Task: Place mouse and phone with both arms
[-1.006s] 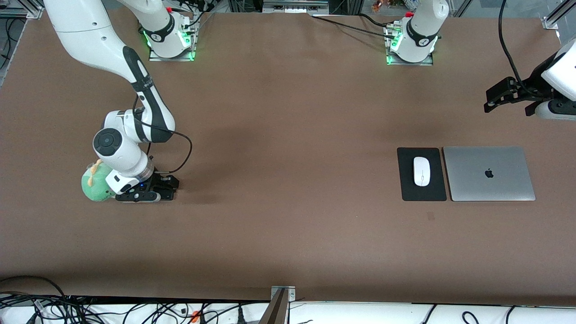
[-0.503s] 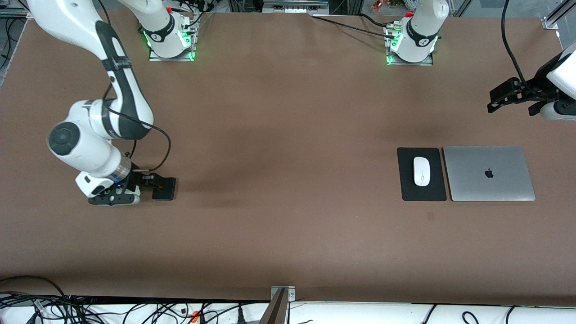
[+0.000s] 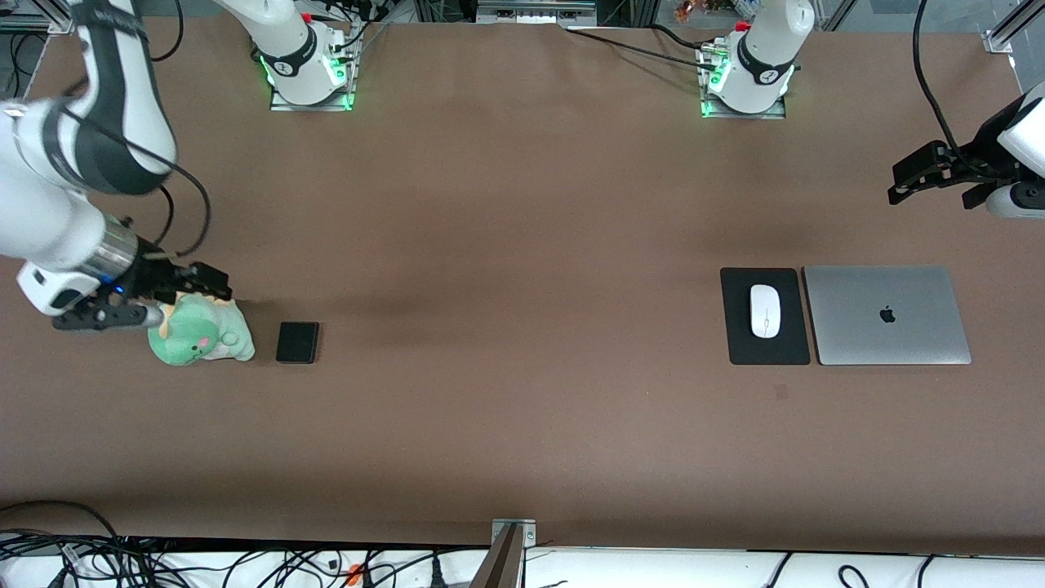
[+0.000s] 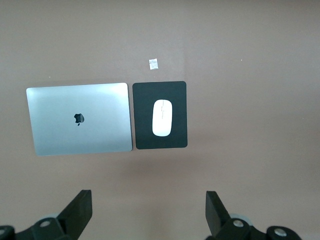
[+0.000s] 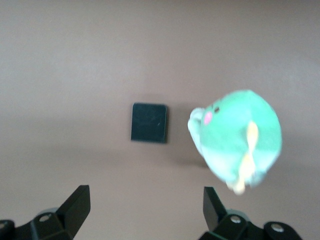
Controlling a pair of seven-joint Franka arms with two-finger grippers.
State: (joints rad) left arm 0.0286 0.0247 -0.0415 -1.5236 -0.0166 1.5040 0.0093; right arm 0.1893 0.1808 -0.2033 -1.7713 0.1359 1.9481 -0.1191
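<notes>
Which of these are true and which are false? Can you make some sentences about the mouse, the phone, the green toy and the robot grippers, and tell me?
1. The mouse lies on the black mat. True.
2. The phone is on top of the laptop. False: it lies on the bare table beside the green toy, toward the right arm's end.
3. The right gripper is open and holds nothing. True.
4. The left gripper is shut on the mouse. False: it is open, up in the air, apart from the mouse.
5. The laptop lid is open. False: it is closed flat beside the mat.
</notes>
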